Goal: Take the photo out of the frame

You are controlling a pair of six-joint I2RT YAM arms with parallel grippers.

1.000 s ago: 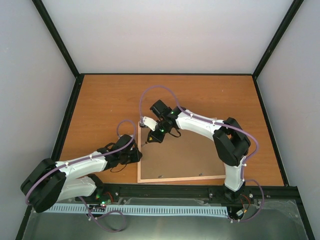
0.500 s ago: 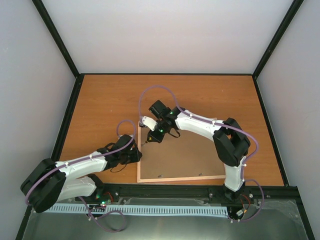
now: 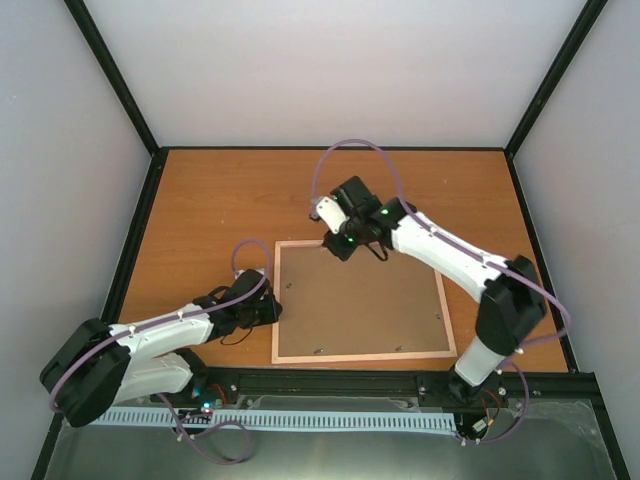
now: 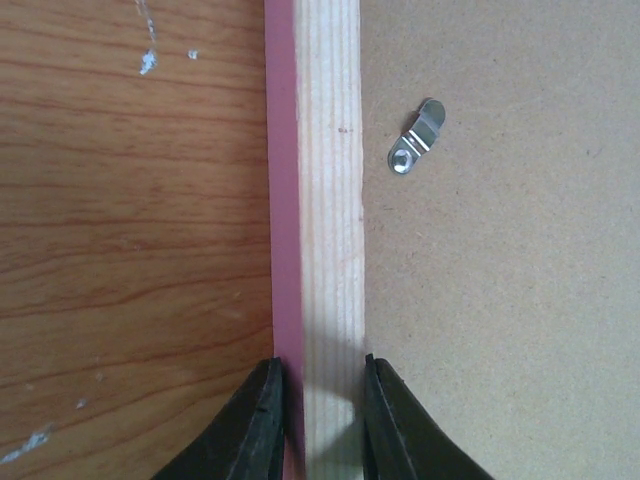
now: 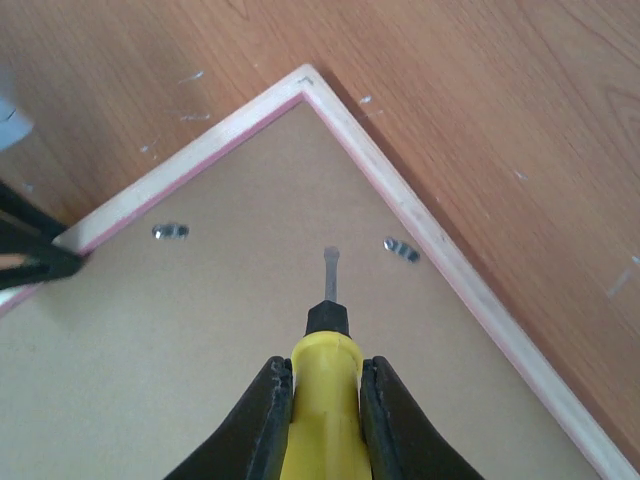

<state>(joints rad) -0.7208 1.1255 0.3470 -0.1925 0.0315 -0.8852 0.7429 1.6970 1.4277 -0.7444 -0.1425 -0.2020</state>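
Pinching the frame (image 4: 325, 200), left hand (image 4: 320, 390), right hand (image 5: 325, 378) clamping yellow screwdriver (image 5: 326, 352), apparently over backing board (image 5: 180, 350)

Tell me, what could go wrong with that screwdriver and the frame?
The screwdriver in the right gripper points at bare backing board, between two clips and on neither. Pushing down there might dent the board. The left gripper pinches only the thin edge of the frame, so it could slip or swivel when a clip gets pushed.
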